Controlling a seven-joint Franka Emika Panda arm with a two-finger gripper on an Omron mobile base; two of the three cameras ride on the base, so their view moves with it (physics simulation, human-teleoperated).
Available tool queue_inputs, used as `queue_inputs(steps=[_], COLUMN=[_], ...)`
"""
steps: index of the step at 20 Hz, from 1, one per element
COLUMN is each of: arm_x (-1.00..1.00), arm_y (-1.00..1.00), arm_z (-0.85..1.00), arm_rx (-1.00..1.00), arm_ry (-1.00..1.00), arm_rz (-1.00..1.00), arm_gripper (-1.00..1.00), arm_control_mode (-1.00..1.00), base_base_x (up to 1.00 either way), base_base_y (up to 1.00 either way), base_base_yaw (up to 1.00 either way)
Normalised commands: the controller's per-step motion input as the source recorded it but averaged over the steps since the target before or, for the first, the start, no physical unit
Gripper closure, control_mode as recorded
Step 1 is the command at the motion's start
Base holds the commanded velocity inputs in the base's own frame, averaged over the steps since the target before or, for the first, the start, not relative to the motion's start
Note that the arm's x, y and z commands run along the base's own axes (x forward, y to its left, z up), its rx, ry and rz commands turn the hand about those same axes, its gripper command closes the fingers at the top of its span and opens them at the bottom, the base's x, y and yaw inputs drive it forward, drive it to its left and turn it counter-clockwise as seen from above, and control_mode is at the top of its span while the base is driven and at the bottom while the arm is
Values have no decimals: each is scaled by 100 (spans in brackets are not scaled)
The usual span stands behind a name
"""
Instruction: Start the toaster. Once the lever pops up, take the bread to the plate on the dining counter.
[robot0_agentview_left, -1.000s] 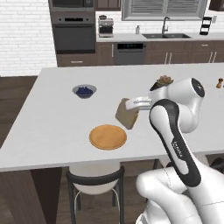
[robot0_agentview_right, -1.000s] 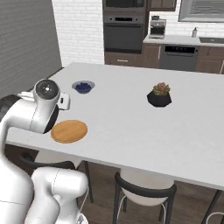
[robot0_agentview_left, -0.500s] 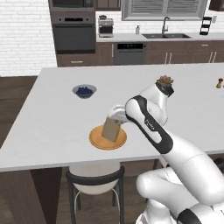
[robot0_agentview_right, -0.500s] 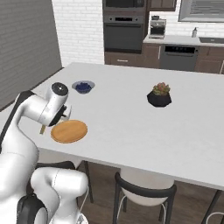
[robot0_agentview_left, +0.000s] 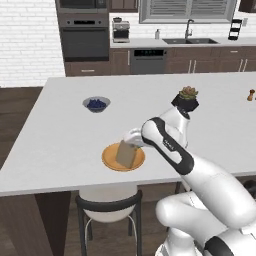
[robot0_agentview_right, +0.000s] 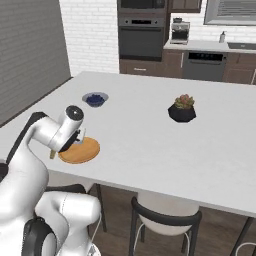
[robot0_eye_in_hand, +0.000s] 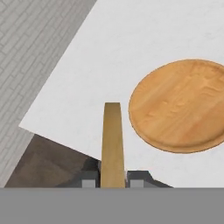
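A: Hand view, what are you holding?

B: My hand (robot0_eye_in_hand: 113, 180) is nearly shut on the thin tan-brown bread slice (robot0_eye_in_hand: 113, 144), gripped edge-on.

A: What changed?

B: A second ago I held it farther back over the table; now it hangs by the near-left rim of the round orange wooden plate (robot0_eye_in_hand: 183, 105). Delivery looks close.

A: Surroundings?

B: Long white dining table (robot0_agentview_left: 65, 135), small berry bowl (robot0_agentview_left: 96, 104), potted succulent (robot0_agentview_left: 186, 99), dark kitchen cabinets behind.
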Motion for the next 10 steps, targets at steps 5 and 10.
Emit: queue_inputs(steps=[5, 10], arm_x=[48, 59], arm_y=[0, 0], arm_z=[-18, -17], arm_rx=[0, 0], arm_ry=[0, 0], arm_rz=[0, 1], arm_gripper=[100, 100], arm_control_mode=[-100, -100], base_base_x=[0, 0], base_base_y=[0, 0], base_base_yaw=[0, 0])
